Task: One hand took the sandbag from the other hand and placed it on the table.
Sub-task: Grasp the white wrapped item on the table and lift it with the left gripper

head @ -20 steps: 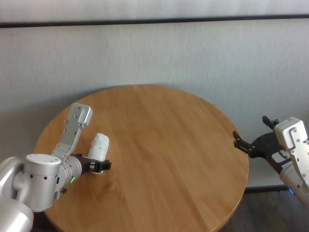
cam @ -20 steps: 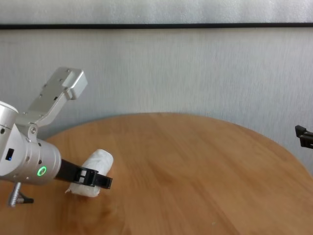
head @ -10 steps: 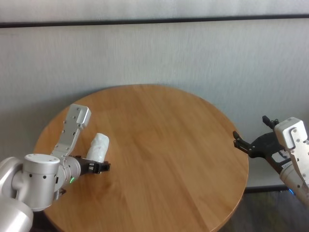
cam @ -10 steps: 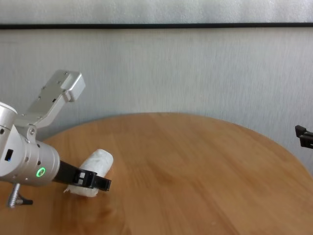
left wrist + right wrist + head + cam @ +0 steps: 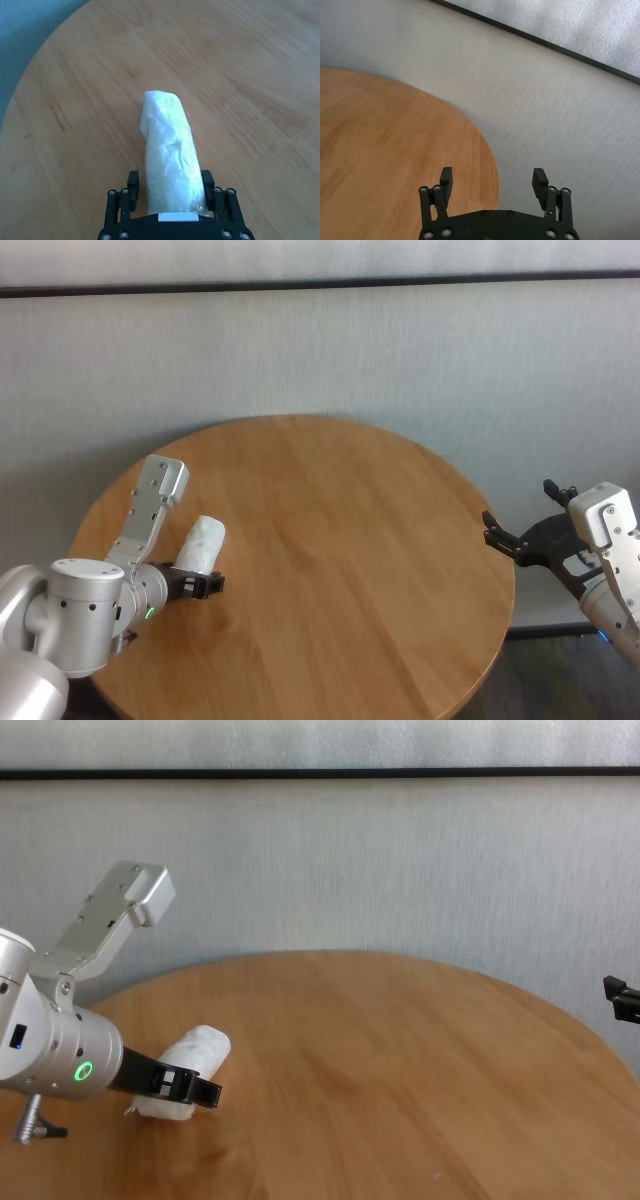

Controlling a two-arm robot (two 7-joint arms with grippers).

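Observation:
The sandbag (image 5: 203, 540), a white crinkly pouch, lies on the round wooden table (image 5: 350, 540) near its left side. My left gripper (image 5: 205, 577), on the silver wrist with the green ring, reaches low over the table and straddles the bag's near end. In the left wrist view its black fingers (image 5: 207, 182) are closing in on both sides of the sandbag (image 5: 170, 150), which still rests on the table (image 5: 240, 75). My right gripper (image 5: 518, 518) hangs open and empty beyond the table's right edge; the right wrist view shows its gripper (image 5: 492, 177) with wide-spread fingers.
A pale grey wall with a dark horizontal strip stands behind the table. The left arm's silver elbow link (image 5: 155, 502) rises above the table's left rim. The table's edge (image 5: 490, 160) lies just left of the right gripper.
The left gripper's fingers have drawn in around the sandbag. The sandbag shifted a little. The right arm has not moved.

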